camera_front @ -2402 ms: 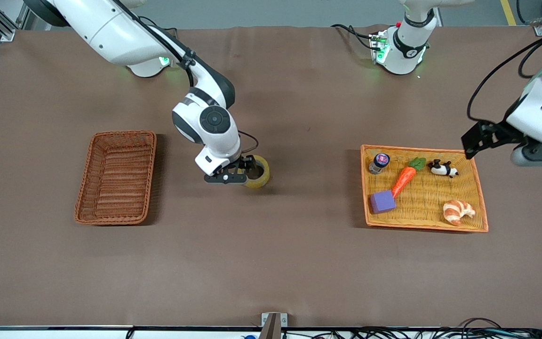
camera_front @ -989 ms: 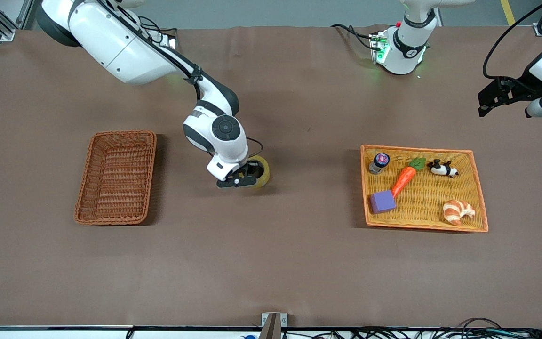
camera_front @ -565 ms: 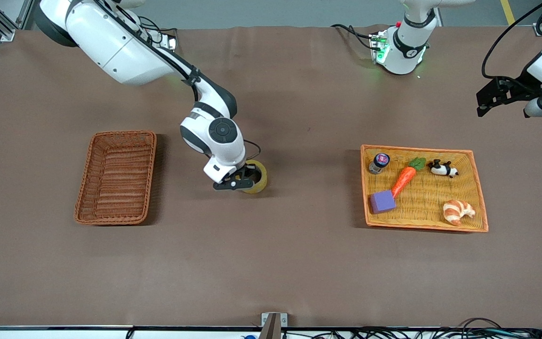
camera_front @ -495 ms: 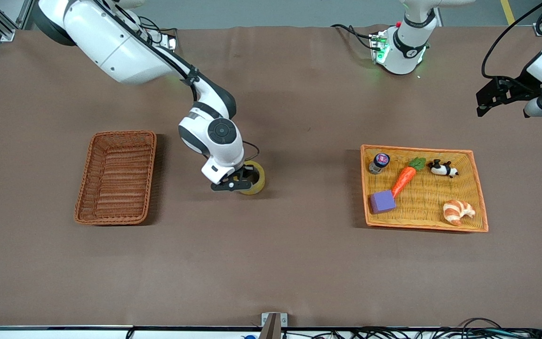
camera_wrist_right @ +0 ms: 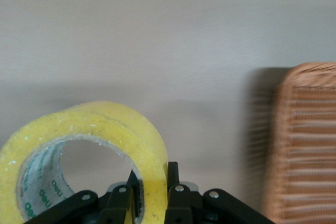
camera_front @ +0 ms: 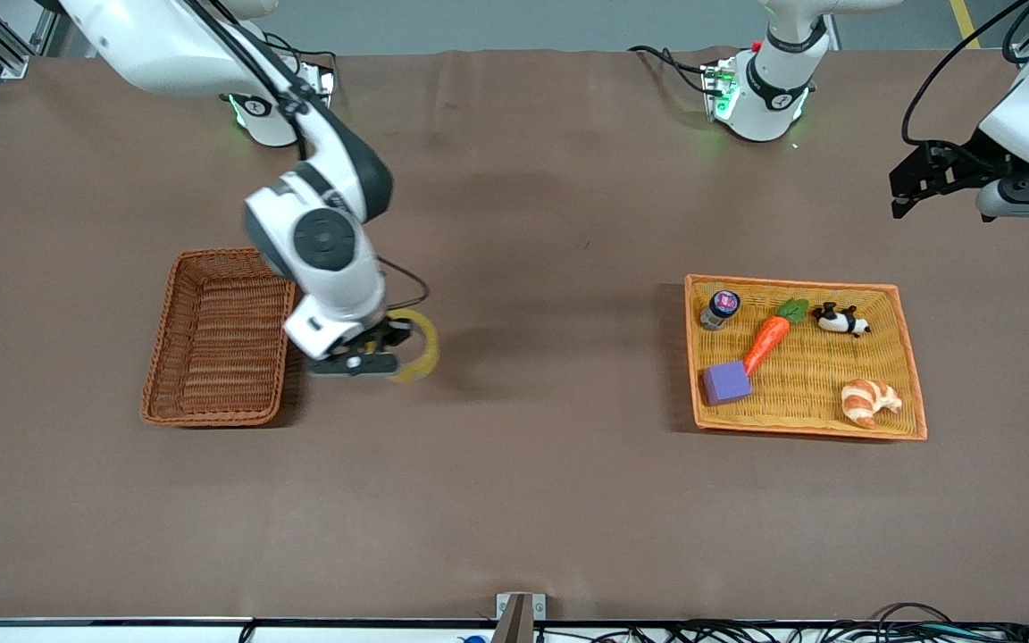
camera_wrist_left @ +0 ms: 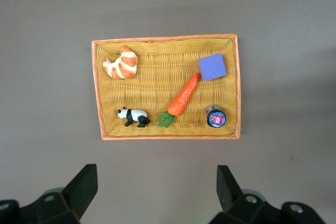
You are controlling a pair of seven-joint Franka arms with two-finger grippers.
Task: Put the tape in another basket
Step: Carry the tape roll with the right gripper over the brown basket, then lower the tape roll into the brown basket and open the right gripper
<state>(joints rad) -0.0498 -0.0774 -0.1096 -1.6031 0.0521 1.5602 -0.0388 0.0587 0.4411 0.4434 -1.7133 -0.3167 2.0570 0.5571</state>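
My right gripper (camera_front: 387,350) is shut on the wall of the yellowish tape roll (camera_front: 418,350) and holds it up over the bare table, close beside the reddish-brown woven basket (camera_front: 221,338). In the right wrist view the fingers (camera_wrist_right: 173,174) pinch the tape's wall (camera_wrist_right: 105,129), one inside the ring and one outside, and the basket's rim (camera_wrist_right: 307,140) shows close by. My left gripper (camera_front: 897,192) is open and empty, up over the table at the left arm's end, waiting.
The orange and yellow woven tray (camera_front: 912,393) lies toward the left arm's end with a croissant (camera_front: 869,401), purple block (camera_front: 726,383), carrot (camera_front: 769,337), panda figure (camera_front: 839,319) and small jar (camera_front: 720,308). The left wrist view looks down on that tray (camera_wrist_left: 100,108).
My right gripper has lifted the tape off the table and carried it toward the reddish-brown basket. The left gripper has drawn back away from the tray.
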